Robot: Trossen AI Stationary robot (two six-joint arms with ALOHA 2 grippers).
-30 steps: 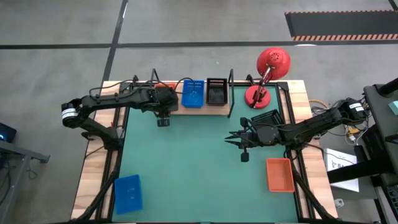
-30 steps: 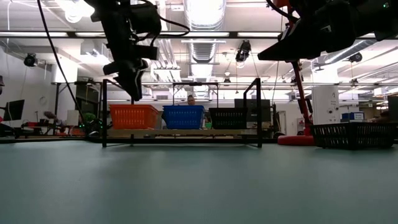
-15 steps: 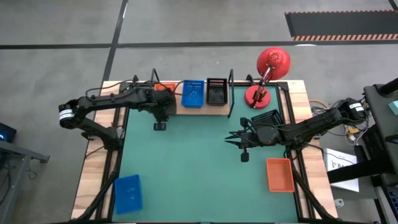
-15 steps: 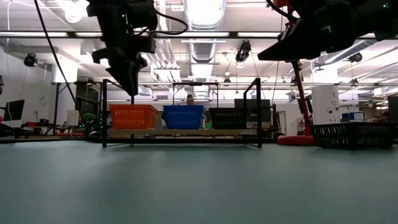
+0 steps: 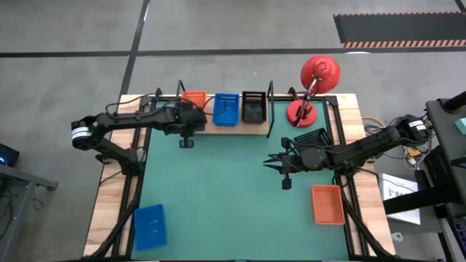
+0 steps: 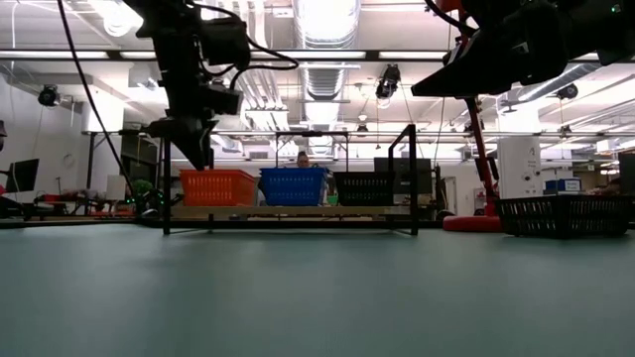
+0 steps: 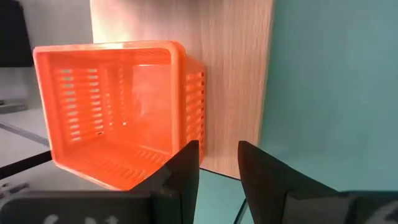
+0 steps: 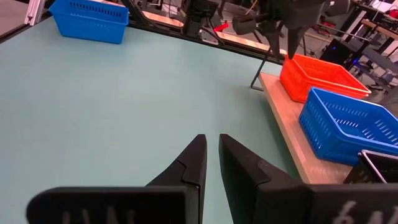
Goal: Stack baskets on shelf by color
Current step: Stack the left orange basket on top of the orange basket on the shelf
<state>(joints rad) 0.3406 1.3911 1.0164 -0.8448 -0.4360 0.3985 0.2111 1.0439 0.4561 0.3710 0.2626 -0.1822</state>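
Take the shelf [image 5: 226, 120] as your landmark. Farthest out from it on the desk [image 5: 218, 196], a blue basket [image 5: 150, 224] lies near the left corner and an orange basket [image 5: 328, 204] near the right edge; both are not yet stacked. Closer in, your right gripper [image 5: 274, 161] hovers mid-desk, fingers nearly pressed together and holding nothing, beside a black basket [image 5: 312, 138] that sits near the red lamp [image 5: 313, 87]. At the shelf's front edge your left gripper [image 5: 186, 143] hangs empty with a narrow gap between its fingers. On the shelf one orange basket [image 7: 118, 112], one blue [image 5: 226, 109] and one black [image 5: 253, 106] stand side by side, likely each starting one colour's stack.
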